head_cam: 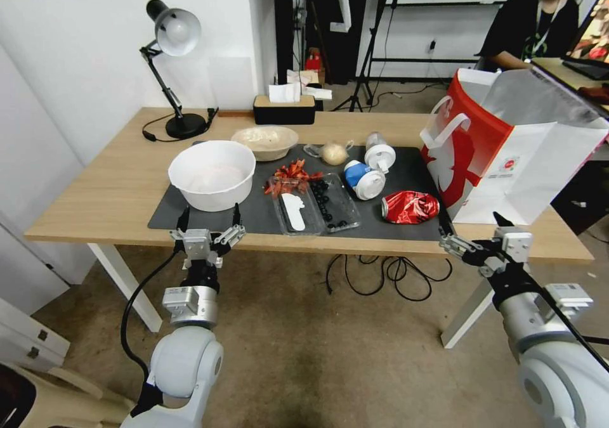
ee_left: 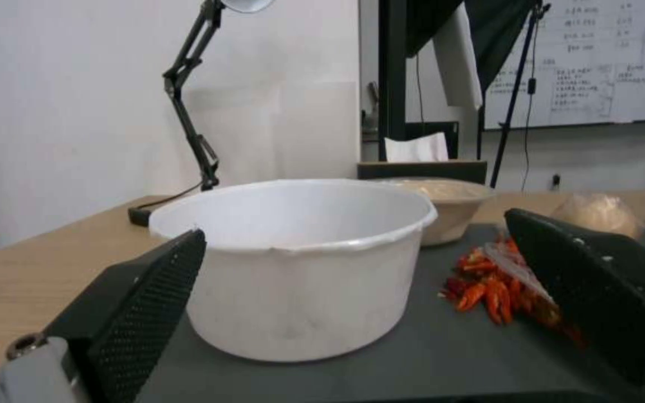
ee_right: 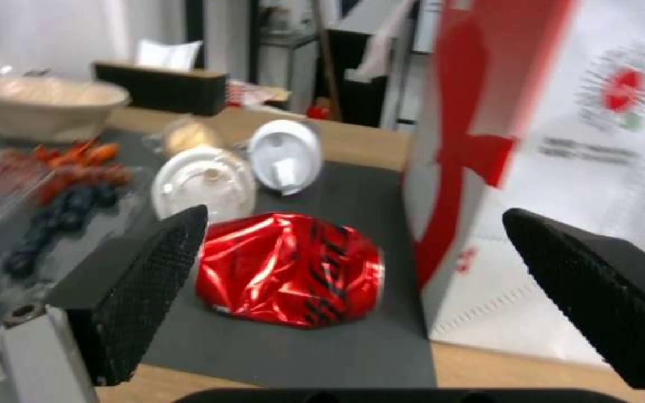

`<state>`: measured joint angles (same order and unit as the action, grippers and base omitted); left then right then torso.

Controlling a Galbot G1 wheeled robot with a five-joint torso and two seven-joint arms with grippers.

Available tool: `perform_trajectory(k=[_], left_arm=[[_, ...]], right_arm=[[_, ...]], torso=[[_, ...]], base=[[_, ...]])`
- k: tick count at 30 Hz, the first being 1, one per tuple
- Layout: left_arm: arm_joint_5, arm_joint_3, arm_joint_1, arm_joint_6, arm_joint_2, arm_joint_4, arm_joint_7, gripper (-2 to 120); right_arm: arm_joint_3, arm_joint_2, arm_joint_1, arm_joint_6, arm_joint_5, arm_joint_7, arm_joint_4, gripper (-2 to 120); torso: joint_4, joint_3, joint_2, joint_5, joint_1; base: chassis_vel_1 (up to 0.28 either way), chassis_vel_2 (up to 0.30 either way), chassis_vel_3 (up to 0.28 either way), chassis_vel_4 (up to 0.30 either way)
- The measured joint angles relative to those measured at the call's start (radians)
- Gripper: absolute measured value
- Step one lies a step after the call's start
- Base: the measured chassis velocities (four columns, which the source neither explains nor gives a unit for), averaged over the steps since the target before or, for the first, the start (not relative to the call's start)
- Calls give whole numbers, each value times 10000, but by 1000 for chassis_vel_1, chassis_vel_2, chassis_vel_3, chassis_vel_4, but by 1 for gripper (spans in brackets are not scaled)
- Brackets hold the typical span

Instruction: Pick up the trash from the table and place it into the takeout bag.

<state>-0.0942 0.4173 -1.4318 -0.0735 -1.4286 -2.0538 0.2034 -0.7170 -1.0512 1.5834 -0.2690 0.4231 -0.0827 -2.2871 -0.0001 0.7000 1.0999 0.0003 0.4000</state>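
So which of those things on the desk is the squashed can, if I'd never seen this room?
Find the big red-and-white takeout bag at the desk's right end. On the dark grey mat beside its base lies the crushed red can, close to the front edge. It is the shiny, crumpled red metal piece; the cups behind it are white-lidded plastic.

White rounded arms, silver wrist blocks, black cable along each, left gripper (head_cam: 210,218) and right gripper (head_cam: 472,225) with black textured fingers.
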Motion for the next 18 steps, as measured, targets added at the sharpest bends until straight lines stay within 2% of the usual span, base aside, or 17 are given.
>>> perform_trajectory(k=[2,3,5,6,8,10,12,13,15,16,18], left_arm=[[-10,19,-46,0,38,-17,-11,100],[-10,19,-46,0,38,-17,-11,100],[-130,106,-120,1,140,-110,-17,100],[-130,106,-120,1,140,-110,-17,100],[-192,174,-159,2,200,-162,-18,100],[-196,180,-164,2,203,-172,-19,100],[-226,119,-90,11,245,-161,-19,100],[-226,119,-90,11,245,-161,-19,100],[-243,-69,38,18,302,-31,-21,100],[-243,-69,38,18,302,-31,-21,100],[-255,-173,127,19,321,49,-23,100]], right_arm=[[76,822,-148,-111,216,90,74,100],[76,822,-148,-111,216,90,74,100],[209,2291,-523,-407,860,229,162,100],[209,2291,-523,-407,860,229,162,100],[323,3478,-956,-813,1251,473,275,100],[327,3608,-1012,-861,1294,515,295,100],[243,4938,-1396,-1334,1812,951,518,100],[243,4938,-1396,-1334,1812,951,518,100],[60,6152,-1568,-1567,2449,1343,947,100],[60,6152,-1568,-1567,2449,1343,947,100],[-14,6795,-1603,-1656,2725,1689,1214,100]], torso=[[1,0,0,-1,0],[1,0,0,-1,0],[0,0,0,0,0],[0,0,0,0,0],[3,0,0,-3,0],[3,1,0,-2,0],[6,0,0,-2,0],[6,0,0,-2,0],[1,0,0,-7,0],[1,0,0,-7,0],[2,0,0,-4,0]], base=[[0,0,0,0],[0,0,0,0],[0,0,0,0],[0,0,0,0],[0,0,0,0],[0,0,0,0],[0,0,0,0],[0,0,0,0],[0,0,0,0],[0,0,0,0],[0,0,0,0]])
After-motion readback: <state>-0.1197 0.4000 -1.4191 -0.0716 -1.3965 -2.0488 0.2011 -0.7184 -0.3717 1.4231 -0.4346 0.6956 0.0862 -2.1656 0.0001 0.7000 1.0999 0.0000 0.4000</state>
